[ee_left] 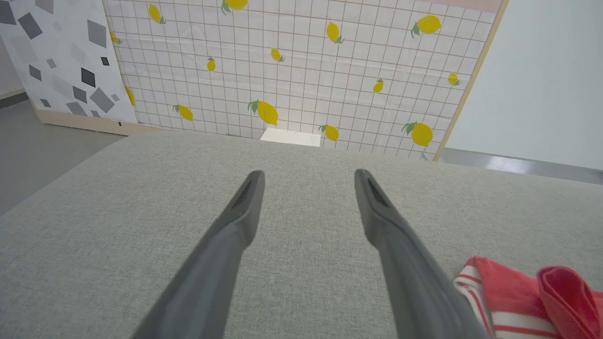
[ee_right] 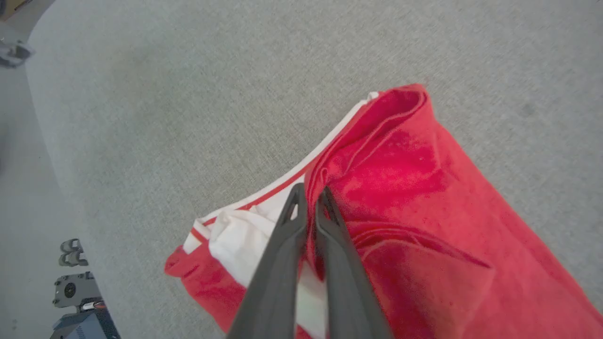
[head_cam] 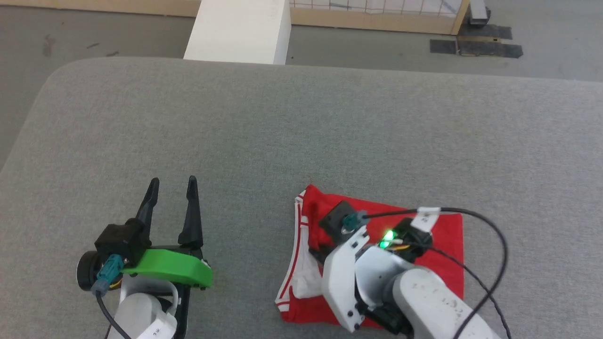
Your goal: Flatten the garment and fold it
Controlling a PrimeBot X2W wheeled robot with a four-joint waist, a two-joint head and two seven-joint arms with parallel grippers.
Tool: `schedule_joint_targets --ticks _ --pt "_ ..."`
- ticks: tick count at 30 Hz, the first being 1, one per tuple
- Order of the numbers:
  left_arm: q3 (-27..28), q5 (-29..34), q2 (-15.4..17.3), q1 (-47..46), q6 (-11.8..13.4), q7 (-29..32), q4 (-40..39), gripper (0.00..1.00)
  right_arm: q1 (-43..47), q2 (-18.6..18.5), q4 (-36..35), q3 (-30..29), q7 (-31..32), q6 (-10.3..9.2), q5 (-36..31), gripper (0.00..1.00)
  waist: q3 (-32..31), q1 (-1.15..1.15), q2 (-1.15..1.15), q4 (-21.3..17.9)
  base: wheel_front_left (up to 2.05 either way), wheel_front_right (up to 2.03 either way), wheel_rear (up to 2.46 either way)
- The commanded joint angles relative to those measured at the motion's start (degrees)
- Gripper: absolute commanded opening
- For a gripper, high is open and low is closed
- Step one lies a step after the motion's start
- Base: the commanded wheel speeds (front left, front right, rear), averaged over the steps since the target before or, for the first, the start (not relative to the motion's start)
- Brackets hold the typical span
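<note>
We found the garment (head_cam: pixel 447 233) in the lower right of the head view, lying on the grey padded surface (head_cam: pixel 282 132) and gathered into a compact, roughly rectangular packet with red uppermost. We judged folding nearly complete. A white sleeve with striped trim protruded at the packet's left edge and the top layer was puckered, so tidying remained. The left gripper (head_cam: pixel 173 186) stood with fingers apart over bare surface at lower left, clear of the cloth. The right gripper (ee_right: pixel 311 193) had its fingers together at the red layer's edge; we could not tell whether a thin fold was pinched. The chest lettering was hidden, and the right forearm masked the packet's near edge.
</note>
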Motion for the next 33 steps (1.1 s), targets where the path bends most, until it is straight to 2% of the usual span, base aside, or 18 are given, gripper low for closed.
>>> schedule_joint_targets --ticks 1,6,12,18,22,24,29,33 --pt "-0.22 -0.6 -0.27 -1.1 0.43 -0.25 0.1 1.0 -1.08 0.1 1.58 1.01 -0.23 -0.09 0.89 1.0 0.42 0.0 0.0 0.48 0.0 0.0 0.0" --pt "0.14 -0.67 -0.27 -0.6 0.83 -0.25 0.21 1.0 -1.5 0.11 2.44 0.79 -2.41 -0.09 4.69 1.0 -0.44 0.0 0.0 -0.24 0.0 0.0 0.0" --pt "0.96 -0.25 -0.28 0.4 0.86 -0.25 -0.2 1.0 1.15 0.11 -5.36 -5.97 -15.07 -0.09 9.45 1.0 -2.16 0.0 0.0 -2.49 0.0 0.0 0.0" --pt "1.97 0.45 -0.28 1.24 0.43 -0.25 -0.62 1.0 6.91 0.11 -14.69 -17.61 -27.24 -0.09 4.09 1.0 -3.49 0.0 0.0 -5.3 0.0 0.0 0.0" --pt "2.2 0.66 -0.28 1.38 0.19 -0.25 -0.73 1.0 12.24 0.11 -19.45 -26.44 -32.1 -0.09 0.72 1.0 -3.98 0.0 0.0 -6.48 0.0 0.0 0.0" --pt "2.13 0.66 -0.28 1.43 0.17 -0.25 -0.85 1.0 14.96 0.11 -20.43 -30.45 -33.7 -0.09 1.04 1.0 -4.07 0.0 0.0 -6.86 0.0 0.0 0.0" --pt "1.89 0.66 -0.28 1.47 0.08 -0.25 -0.94 1.0 19.88 0.11 -17.54 -36.46 -32.4 -0.09 3.58 1.0 -3.91 0.0 0.0 -7.34 0.0 0.0 0.0" --pt "1.69 0.69 -0.28 1.47 0.01 -0.25 -0.86 1.0 22.14 0.11 -12.53 -36.36 -24.13 -0.09 9.29 1.0 -3.89 0.0 0.0 -7.28 0.0 0.0 0.0"
